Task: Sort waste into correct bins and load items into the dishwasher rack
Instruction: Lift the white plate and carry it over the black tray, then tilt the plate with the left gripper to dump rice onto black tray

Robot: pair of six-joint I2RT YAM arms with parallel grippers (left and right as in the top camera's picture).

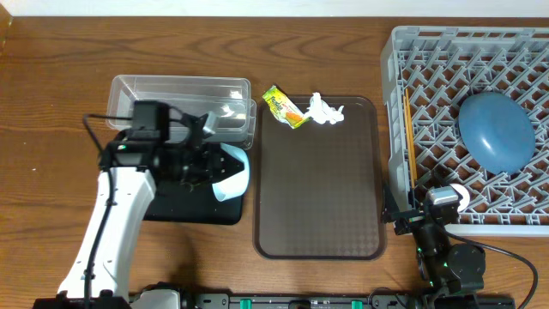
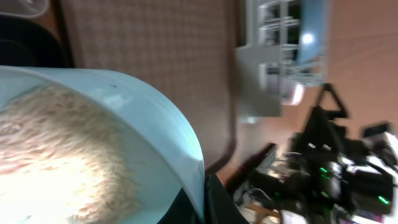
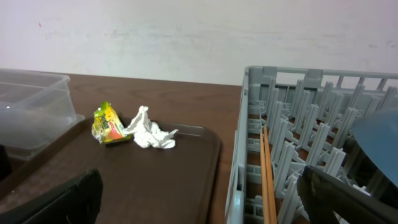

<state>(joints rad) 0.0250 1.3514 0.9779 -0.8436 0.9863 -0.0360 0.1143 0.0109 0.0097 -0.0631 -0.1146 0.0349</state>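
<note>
Left fingers (image 1: 210, 165) clamp the tilted mint bowl (image 1: 233, 172) of rice (image 2: 56, 143) over a largely arm-hidden black tray (image 1: 184, 206); right fingers (image 1: 416, 219) gape empty. One wrapper (image 1: 285, 106), one tissue (image 1: 324, 110); rack (image 1: 429, 51) holds one blue bowl (image 1: 496, 129), two chopsticks (image 1: 409, 137).

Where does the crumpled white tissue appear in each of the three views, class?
Overhead: the crumpled white tissue lies at the top edge of the brown tray, right of the snack wrapper.
Left wrist: not in it.
Right wrist: left of centre, on the tray, right of the wrapper.
Shared landmark: the brown tray, visible in all three views.
</note>
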